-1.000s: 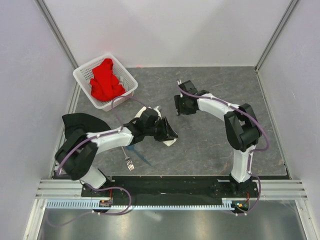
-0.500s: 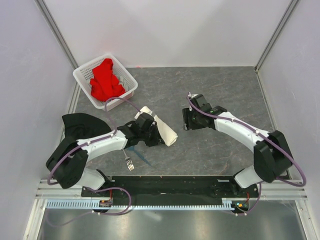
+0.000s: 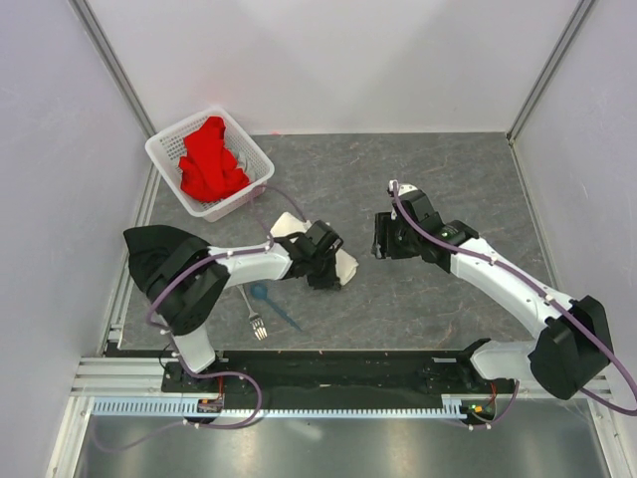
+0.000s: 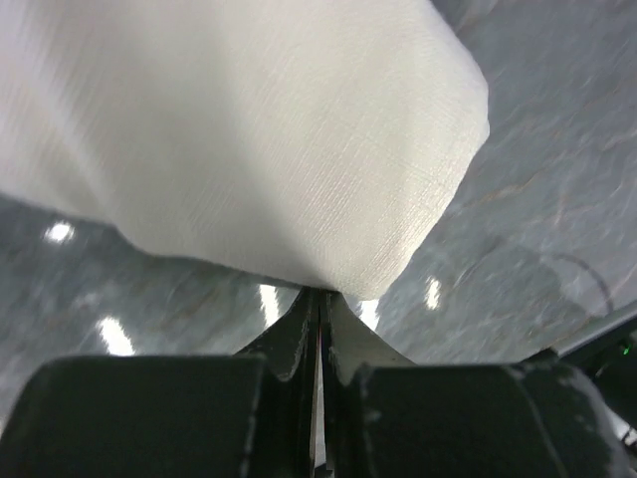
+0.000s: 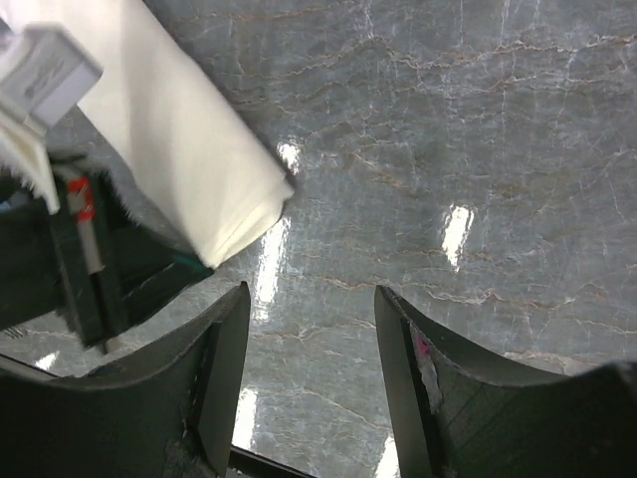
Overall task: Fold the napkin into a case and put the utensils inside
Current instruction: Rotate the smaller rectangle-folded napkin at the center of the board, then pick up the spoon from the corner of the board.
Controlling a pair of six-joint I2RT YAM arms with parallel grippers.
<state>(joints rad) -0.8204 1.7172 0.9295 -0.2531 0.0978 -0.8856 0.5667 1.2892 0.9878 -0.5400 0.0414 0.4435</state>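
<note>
The napkin (image 4: pixel 249 129) lies on the counter (image 3: pixel 428 179) as a narrow layered strip, with its rounded folded end directly ahead of the left jaws. Those jaws are pressed fully together with the cloth's lower edge right at their tips. They look to be nipping a thin bit of that edge, though how many layers are caught cannot be told. The fabric is soft, light and woven, so it will likely drape and sag when lifted, and the layers may slide apart or the fold spring open. A hold is best taken at a corner or on the folded edge, with every layer in the pinch and the far end pinned.

The right jaws stand well open and hold nothing, hovering over bare counter, with the strip's end just beyond their left finger — near but apart.

The fork (image 3: pixel 254 317) and blue spoon (image 3: pixel 261 294) lie close together behind the left jaws, toward the counter's near edge. Both look thin, stiff and probably slippery — best gripped across the handle.

Well beyond the left jaws sits a white basket (image 3: pixel 164 149) holding a red cloth (image 3: pixel 209 159), and a black cloth (image 3: pixel 159 249) lies far to their left at the counter's side
</note>
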